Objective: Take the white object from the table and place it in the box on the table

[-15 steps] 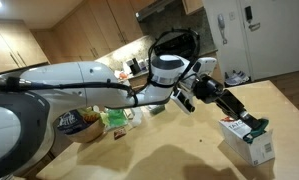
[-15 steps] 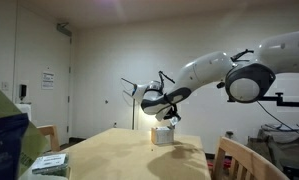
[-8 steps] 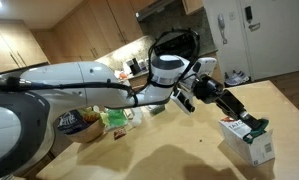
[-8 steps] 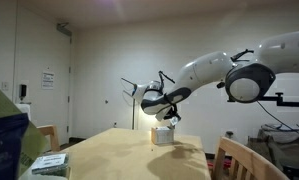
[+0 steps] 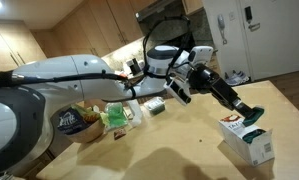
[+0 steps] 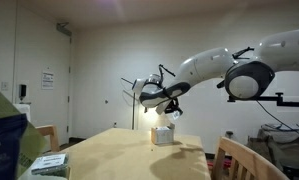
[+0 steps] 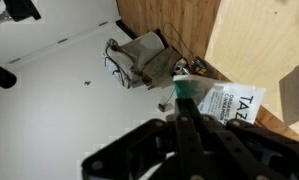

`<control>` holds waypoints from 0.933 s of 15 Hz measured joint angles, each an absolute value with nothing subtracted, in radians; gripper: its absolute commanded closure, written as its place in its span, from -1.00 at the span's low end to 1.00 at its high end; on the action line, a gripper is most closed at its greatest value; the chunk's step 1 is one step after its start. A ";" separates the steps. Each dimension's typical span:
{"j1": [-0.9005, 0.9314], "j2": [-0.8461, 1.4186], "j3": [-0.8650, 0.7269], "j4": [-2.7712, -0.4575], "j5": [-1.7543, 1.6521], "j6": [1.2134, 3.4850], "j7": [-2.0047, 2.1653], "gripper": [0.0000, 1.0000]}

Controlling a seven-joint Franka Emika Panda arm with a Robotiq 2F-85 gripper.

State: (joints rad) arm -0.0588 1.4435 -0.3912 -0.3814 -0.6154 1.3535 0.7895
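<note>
**Fingers closed on packet, held above box**

In the wrist view the fingers [image 7: 187,122] are drawn together on the green-teal end of the white packet [image 7: 229,102]. Its printed white part sticks out past the tips, clear of the wooden surface [image 7: 251,40] behind it.

In an exterior view the fingers [image 5: 251,113] hang just above the box [image 5: 245,142]. A teal patch shows at their tips, apart from the box top. The arm is stretched out low over the surface [image 5: 169,150].

The box stands on the surface with its print facing out to the side. Its top is open, and teal packets show inside. In an exterior view the box [image 6: 165,135] sits toward the far end of the surface [image 6: 129,152].

Snack bags [image 5: 71,122] lie well apart from the box, with bare wood between them.
</note>
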 measured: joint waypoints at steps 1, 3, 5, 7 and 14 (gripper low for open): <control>-0.059 1.435 -0.391 -0.382 -0.616 1.343 0.789 0.99; -0.059 1.423 -0.391 -0.383 -0.617 1.330 0.789 0.99; -0.059 1.416 -0.392 -0.384 -0.619 1.328 0.789 0.99; -0.061 1.413 -0.392 -0.385 -0.619 1.329 0.790 0.99; -0.061 1.413 -0.385 -0.392 -0.616 1.350 0.771 0.95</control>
State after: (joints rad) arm -0.0605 1.4128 -0.3853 -0.3920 -0.6163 1.3495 0.7714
